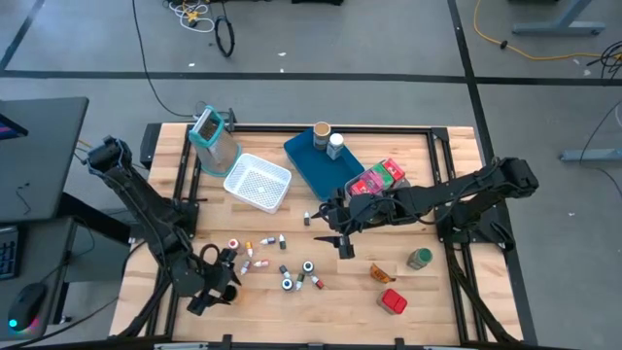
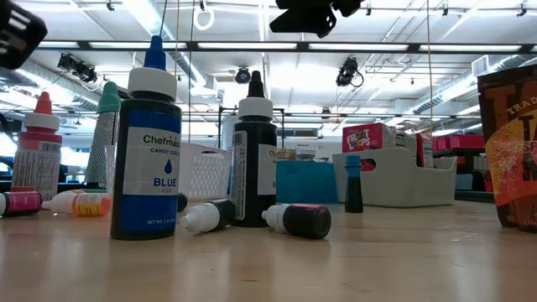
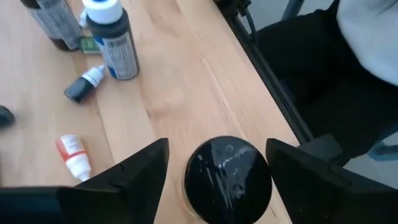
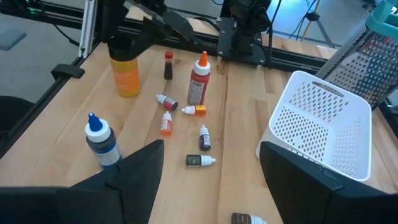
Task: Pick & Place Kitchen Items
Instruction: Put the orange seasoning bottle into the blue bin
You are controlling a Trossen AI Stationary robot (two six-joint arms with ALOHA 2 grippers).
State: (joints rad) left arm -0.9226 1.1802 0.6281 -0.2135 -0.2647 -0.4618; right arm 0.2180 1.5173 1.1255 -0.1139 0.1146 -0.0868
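Small bottles (image 1: pixel 282 264) lie and stand on the wooden table's near middle, among them a blue-capped bottle (image 2: pixel 147 151) and a black one (image 2: pixel 254 159). An orange jar with a black lid (image 3: pixel 229 180) stands near the table's left edge (image 4: pixel 127 71). My left gripper (image 3: pixel 217 142) is open over it, one finger on each side of the lid, with a gap on the left side only. My right gripper (image 4: pixel 211 177) hovers open above the table's middle (image 1: pixel 340 231) with nothing between its fingers.
A white mesh basket (image 1: pixel 258 182), a blue tray (image 1: pixel 309 167) with two jars, and a metal grater (image 1: pixel 212 136) stand at the back. Red and green packets (image 1: pixel 379 178) lie under the right arm. A green-lidded jar (image 1: pixel 419 259), an orange packet (image 1: pixel 382 273) and a red tin (image 1: pixel 393 302) sit near right.
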